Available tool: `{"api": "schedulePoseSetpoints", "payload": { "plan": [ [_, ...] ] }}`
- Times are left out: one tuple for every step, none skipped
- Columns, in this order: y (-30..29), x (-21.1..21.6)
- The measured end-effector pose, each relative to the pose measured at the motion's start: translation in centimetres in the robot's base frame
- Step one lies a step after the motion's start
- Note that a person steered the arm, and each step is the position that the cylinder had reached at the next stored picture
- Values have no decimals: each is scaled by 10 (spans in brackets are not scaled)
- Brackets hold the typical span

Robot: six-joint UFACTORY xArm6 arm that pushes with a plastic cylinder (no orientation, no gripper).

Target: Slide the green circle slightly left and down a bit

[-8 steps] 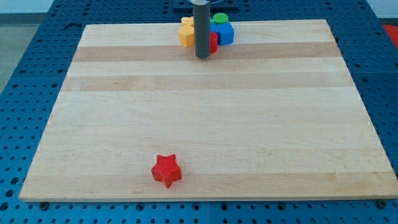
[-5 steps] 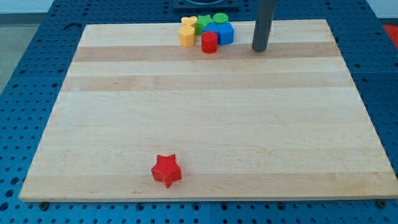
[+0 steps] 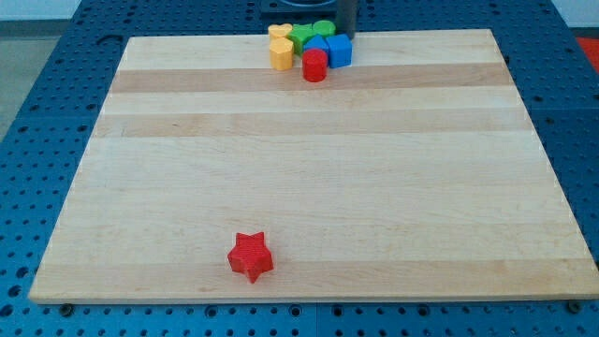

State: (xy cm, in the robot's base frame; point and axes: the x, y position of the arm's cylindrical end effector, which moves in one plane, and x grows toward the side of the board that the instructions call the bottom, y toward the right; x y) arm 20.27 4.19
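Observation:
The green circle [image 3: 324,28] sits at the top edge of the wooden board [image 3: 309,187], at the back of a tight cluster. The cluster also holds a second green block [image 3: 302,37], two yellow blocks [image 3: 280,53] [image 3: 278,31], a blue cube [image 3: 340,50], another blue block [image 3: 317,45] and a red cylinder [image 3: 314,65]. My dark rod comes down at the view's top. My tip [image 3: 347,31] is just right of the green circle and behind the blue cube. I cannot tell if it touches the circle.
A red star [image 3: 250,256] lies alone near the board's bottom edge, left of centre. The board rests on a blue perforated table [image 3: 37,112].
The rod moved from in front of the red cylinder, out to the right of the cluster, then up and back left to behind the blue cube. The green circle, the other green block and one yellow block have moved slightly left.

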Motion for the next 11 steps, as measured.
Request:
{"api": "schedulePoseSetpoints", "payload": {
  "plan": [
    [2,9],
    [23,-11],
    [23,-11],
    [-5,-10],
    [-8,7],
    [1,18],
    [15,-9],
    [14,-11],
    [-17,-10],
    [-61,-3],
    [-58,11]
  ]
}}
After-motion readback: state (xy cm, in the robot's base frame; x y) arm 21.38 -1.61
